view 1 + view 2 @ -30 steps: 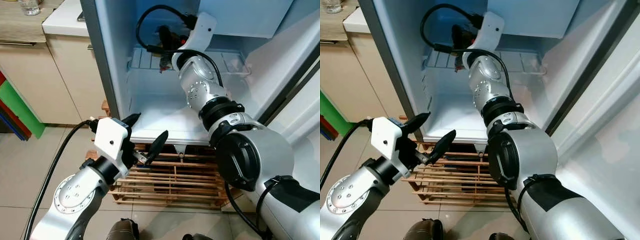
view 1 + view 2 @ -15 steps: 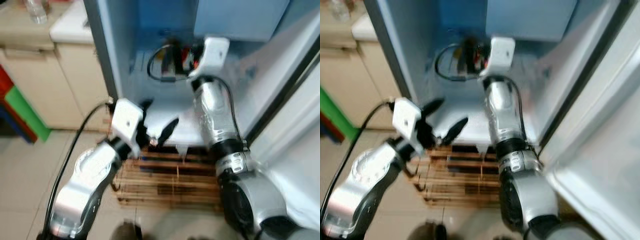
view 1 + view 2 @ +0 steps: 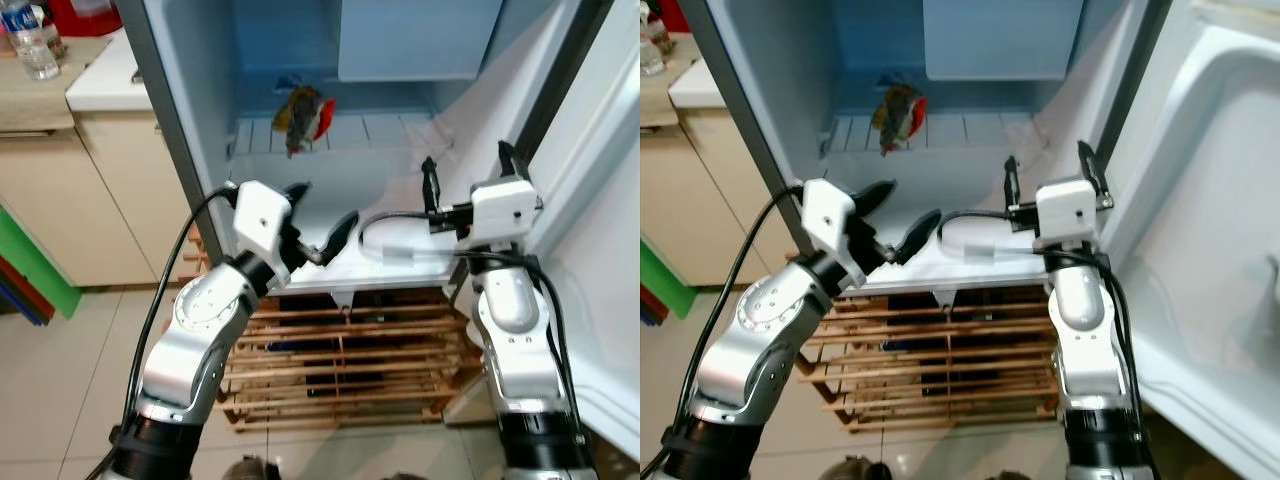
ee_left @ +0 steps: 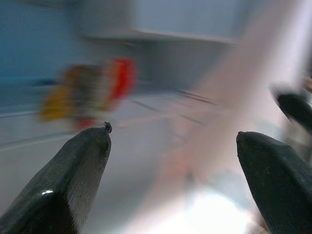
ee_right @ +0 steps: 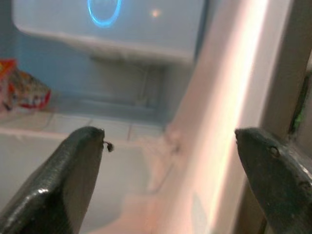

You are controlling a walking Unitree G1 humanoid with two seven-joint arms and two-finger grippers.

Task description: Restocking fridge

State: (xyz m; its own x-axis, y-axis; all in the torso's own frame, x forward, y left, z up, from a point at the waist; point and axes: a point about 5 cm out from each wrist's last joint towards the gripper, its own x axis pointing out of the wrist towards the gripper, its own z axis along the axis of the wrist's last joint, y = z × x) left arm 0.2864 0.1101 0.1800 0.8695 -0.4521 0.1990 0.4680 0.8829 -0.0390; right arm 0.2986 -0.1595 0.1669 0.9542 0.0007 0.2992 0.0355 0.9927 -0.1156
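Red-and-yellow snack packet (image 3: pixel 305 117) lies on the fridge's wire shelf (image 3: pixel 380 132), upper centre of the head views. I see my left gripper (image 3: pixel 322 218) spread wide and empty at mid-frame, by the fridge's (image 3: pixel 190 150) lower front lip. My right gripper (image 3: pixel 465 172) is wide open too, empty, centre-right beside the door (image 3: pixel 1210 200).

a red, yellow and dark crinkled snack packet (image 3: pixel 304 117) lies on the white wire shelf (image 3: pixel 380 132) at the back of the open fridge (image 3: pixel 190 150).
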